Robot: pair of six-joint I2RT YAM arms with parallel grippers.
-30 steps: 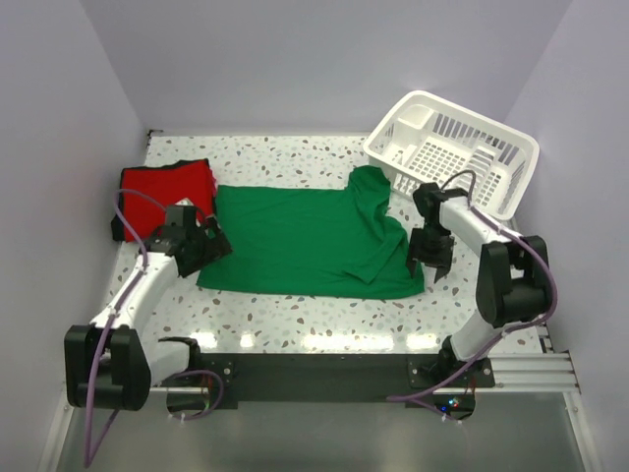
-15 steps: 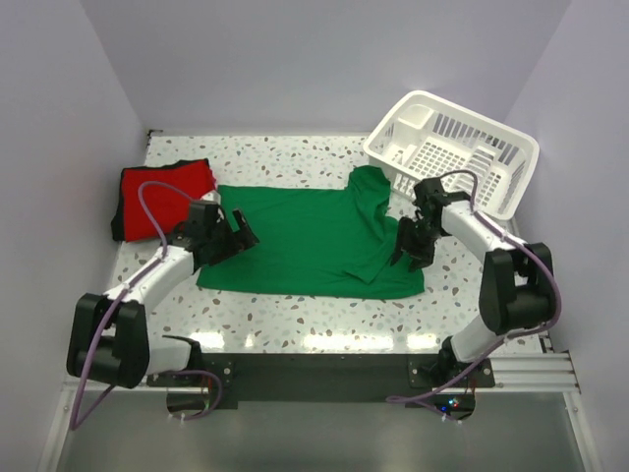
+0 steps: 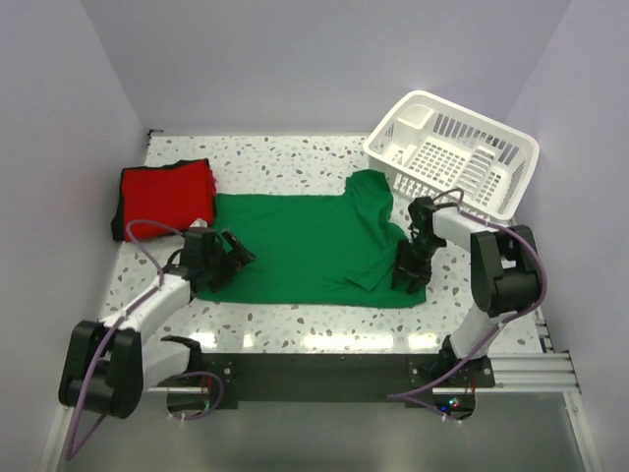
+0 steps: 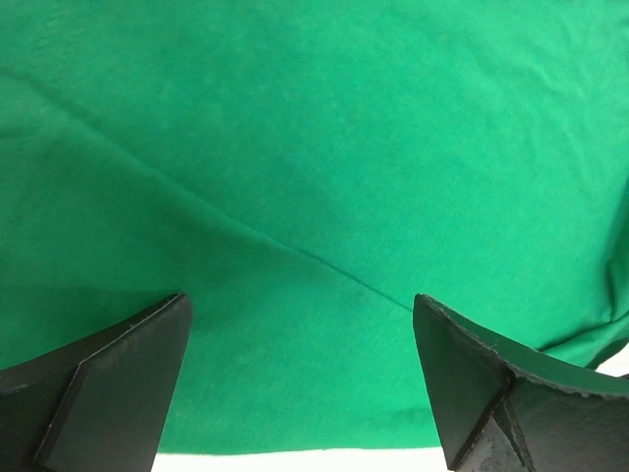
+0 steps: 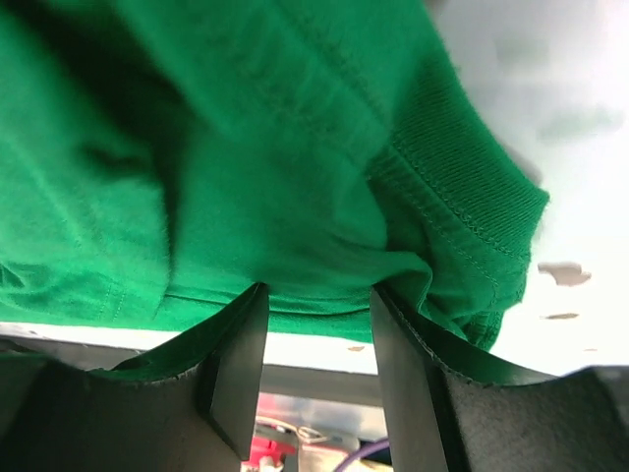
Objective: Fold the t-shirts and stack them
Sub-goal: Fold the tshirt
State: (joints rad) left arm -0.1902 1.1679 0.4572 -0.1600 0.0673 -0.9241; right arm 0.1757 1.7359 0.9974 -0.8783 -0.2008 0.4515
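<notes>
The bright green t-shirt [image 3: 305,241] lies spread flat in the middle of the table, with a sleeve folded over at its right side. The red t-shirt [image 3: 167,192] lies folded at the back left. My left gripper [image 3: 233,258] is open over the green shirt's near left corner. In the left wrist view its jaws [image 4: 300,297] stand wide apart above the green cloth [image 4: 324,147]. My right gripper [image 3: 406,275] is at the shirt's near right corner. In the right wrist view [image 5: 319,290] its jaws are apart, with bunched green cloth [image 5: 295,167] at the fingertips.
A white slatted plastic basket [image 3: 432,96] stands tilted at the back right, just behind the right arm. The speckled table [image 3: 295,320] shows as a strip along the near edge, with the black rail [image 3: 314,374] below it. Walls close in on three sides.
My left gripper has moved from the shirt's left edge rightward over the cloth. My right gripper has moved nearer, down to the near right corner.
</notes>
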